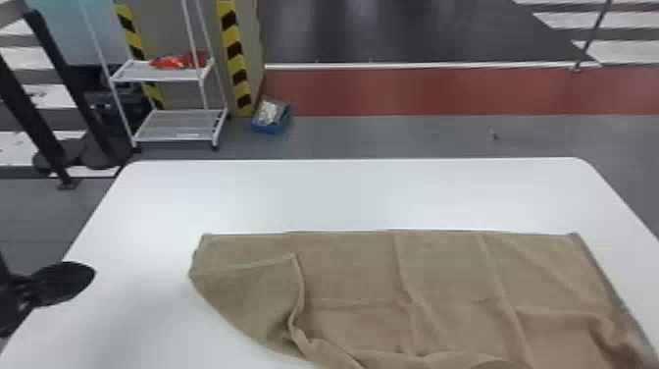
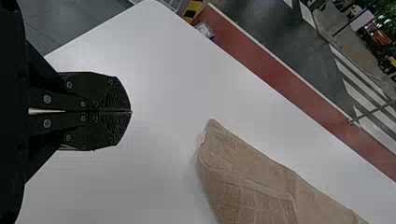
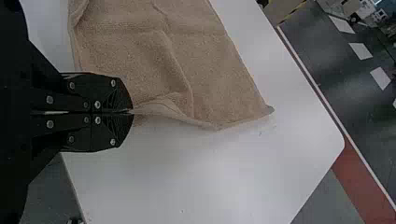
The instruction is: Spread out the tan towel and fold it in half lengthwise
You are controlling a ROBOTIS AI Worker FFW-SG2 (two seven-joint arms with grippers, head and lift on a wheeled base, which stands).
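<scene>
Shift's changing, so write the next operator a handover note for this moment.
Left gripper: shut, empty, over the table left of the towel.
Right gripper: shut on the edge of the tan towel.
Towel: on the table's near part, wrinkled, left end turned over.
Done: far edge laid nearly straight. Whether any lengthwise fold is in, I can't tell.
Left, probably: open out the left end, smooth, then finish the fold.

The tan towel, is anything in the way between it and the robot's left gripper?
No, nothing I can see is in the way. The left gripper is beside the towel's left end, with just white table between it and the tan towel.
</scene>
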